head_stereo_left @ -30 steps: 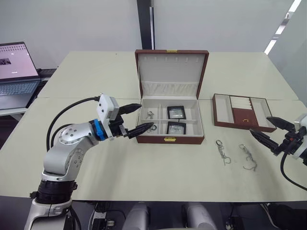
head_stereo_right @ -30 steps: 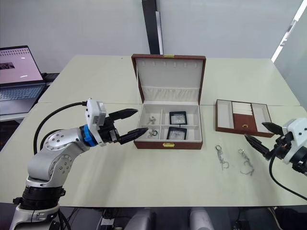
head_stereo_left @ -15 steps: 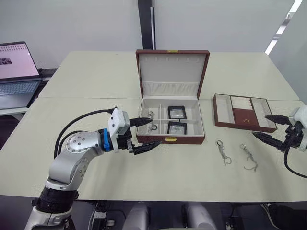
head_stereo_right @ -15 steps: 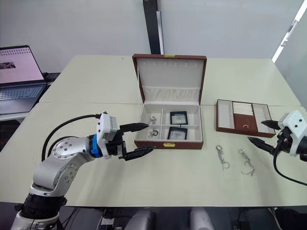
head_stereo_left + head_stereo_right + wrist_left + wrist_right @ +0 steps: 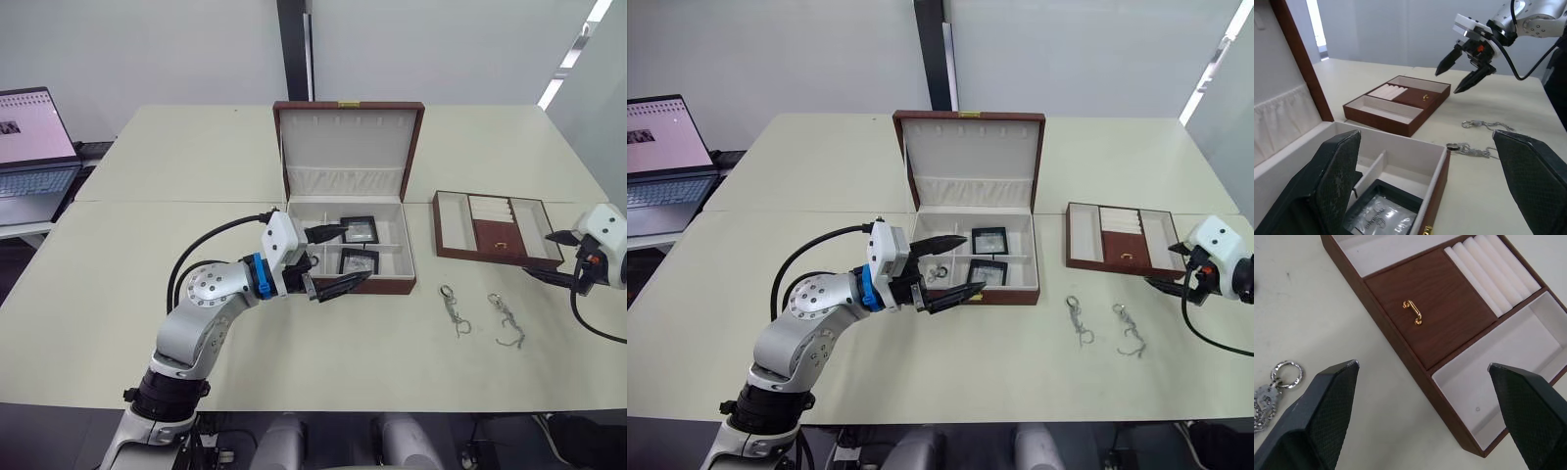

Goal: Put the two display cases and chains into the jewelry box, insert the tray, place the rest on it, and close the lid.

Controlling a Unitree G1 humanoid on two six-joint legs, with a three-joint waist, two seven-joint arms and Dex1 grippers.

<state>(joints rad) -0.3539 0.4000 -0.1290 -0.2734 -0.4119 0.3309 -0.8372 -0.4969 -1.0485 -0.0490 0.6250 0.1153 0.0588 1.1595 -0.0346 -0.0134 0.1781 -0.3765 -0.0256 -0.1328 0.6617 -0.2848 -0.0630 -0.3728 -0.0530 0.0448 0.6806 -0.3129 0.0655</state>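
1. We see the jewelry box [image 5: 348, 230], reddish-brown with a cream lining, standing open on the tabletop, its lid upright.
2. Two black display cases [image 5: 359, 229] lie in its right compartments, one behind the other.
3. The tray [image 5: 497, 228], brown with cream sections and a gold handle, sits right of the box.
4. Two silver chains [image 5: 454, 310] lie in front of the tray, side by side.

Left end effector [image 5: 336, 259] spread wide, right end effector [image 5: 554, 257] parted
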